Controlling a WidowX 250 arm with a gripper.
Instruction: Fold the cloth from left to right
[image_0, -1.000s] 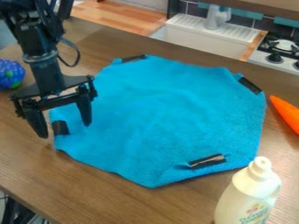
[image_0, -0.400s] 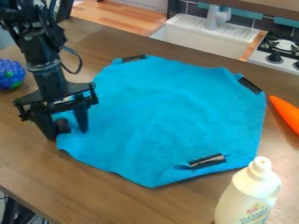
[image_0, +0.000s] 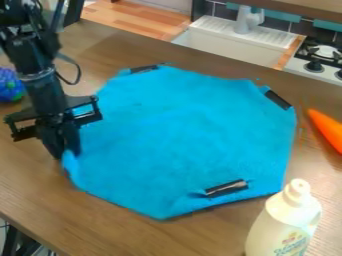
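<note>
Blue cloth (image_0: 187, 135) is spread across table (image_0: 30, 185), left edge pinched between narrowed fingers of black gripper (image_0: 62, 151). Dark strips (image_0: 227, 188) (three can be counted) are set along its rim. Orange pointed object (image_0: 326, 129) is seen near right edge, cream bottle (image_0: 283, 220) at lower right.

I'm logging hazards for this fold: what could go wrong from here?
The gripper pinches the blue cloth only at its left edge, so it might slip free. The whole cloth might slide instead of folding, and its lower-right edge, close to the white bottle, could nudge it.
</note>
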